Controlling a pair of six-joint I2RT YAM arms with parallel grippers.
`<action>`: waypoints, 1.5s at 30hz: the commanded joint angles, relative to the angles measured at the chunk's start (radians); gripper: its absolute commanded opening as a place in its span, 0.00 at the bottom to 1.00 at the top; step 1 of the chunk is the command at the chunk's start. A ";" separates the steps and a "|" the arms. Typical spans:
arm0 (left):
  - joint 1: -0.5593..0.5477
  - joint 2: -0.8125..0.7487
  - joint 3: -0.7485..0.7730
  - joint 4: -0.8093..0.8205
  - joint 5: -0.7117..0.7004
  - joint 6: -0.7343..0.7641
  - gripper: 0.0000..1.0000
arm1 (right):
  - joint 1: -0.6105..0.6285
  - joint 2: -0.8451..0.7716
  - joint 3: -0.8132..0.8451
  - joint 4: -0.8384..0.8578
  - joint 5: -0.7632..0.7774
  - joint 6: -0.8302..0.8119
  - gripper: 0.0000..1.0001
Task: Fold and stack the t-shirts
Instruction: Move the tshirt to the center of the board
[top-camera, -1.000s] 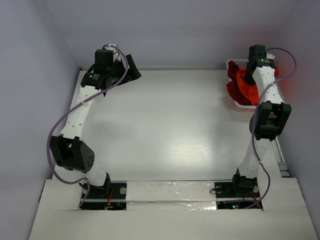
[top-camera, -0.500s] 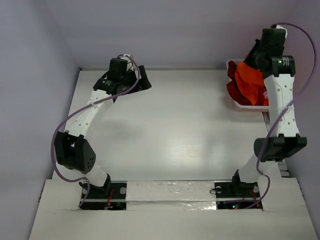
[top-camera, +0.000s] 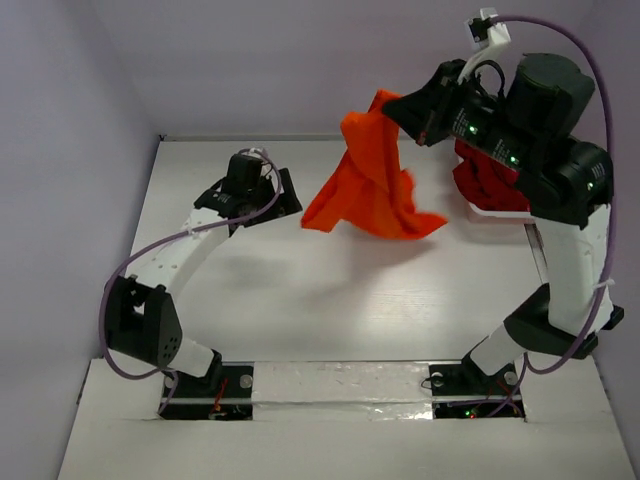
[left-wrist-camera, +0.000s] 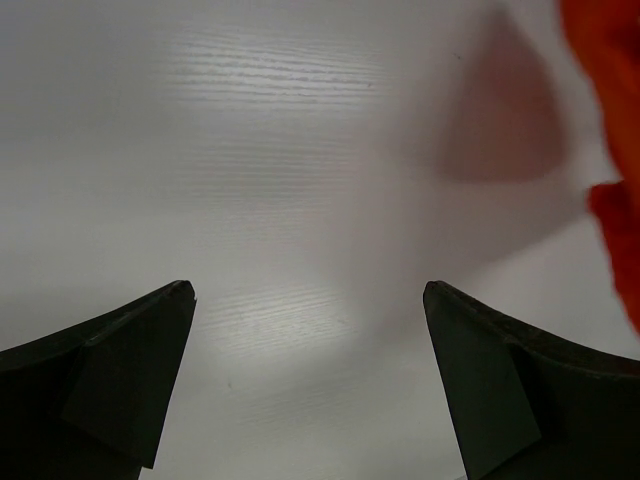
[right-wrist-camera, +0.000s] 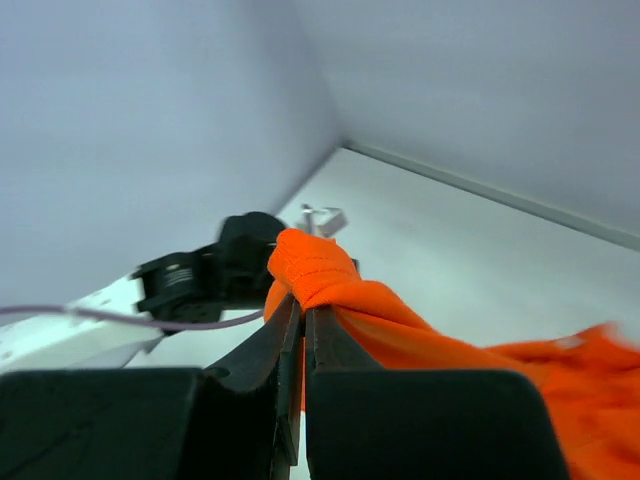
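**Top external view.**
- Orange t-shirt (top-camera: 368, 185): hangs in the air over the far middle of the table (top-camera: 350, 300). Its top edge is bunched at the tips of the right gripper (top-camera: 392, 104), and the rest drapes down and spreads out.
- Right gripper: raised high, reaching left from the far right corner, fingers pinched together on the shirt's upper fold.
- Left gripper (top-camera: 284, 190): low over the far left of the table, just left of the hanging cloth and not touching it.
- Dark red t-shirts (top-camera: 488, 182): heaped in the white basket (top-camera: 497, 212) at the far right edge, partly hidden behind the right arm.

**Left wrist view.**
- Left gripper (left-wrist-camera: 307, 292): fingers spread wide, with only bare tabletop between them.
- Orange t-shirt (left-wrist-camera: 612, 70): a strip along the right edge of the frame, well outside the fingers.
- A reddish shadow lies on the table beside the shirt.

**Right wrist view.**
- Right gripper (right-wrist-camera: 303, 308): fingers closed to a thin slit, with a tight roll of the orange t-shirt (right-wrist-camera: 318, 268) clamped at the tips. This grip cannot be made out clearly from above. The cloth trails off to the lower right.
- Left arm (right-wrist-camera: 205, 278): shows beyond the shirt, blurred.
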 joint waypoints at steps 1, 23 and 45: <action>-0.006 -0.110 -0.053 0.043 -0.053 -0.039 0.99 | 0.089 -0.082 -0.016 0.085 -0.054 -0.002 0.00; -0.006 -0.224 -0.004 -0.026 -0.174 -0.078 0.99 | 0.261 0.079 -0.052 -0.005 0.171 -0.030 0.00; -0.006 -0.213 -0.036 0.000 -0.116 -0.087 0.99 | -0.090 0.421 -0.108 -0.052 0.217 0.134 0.00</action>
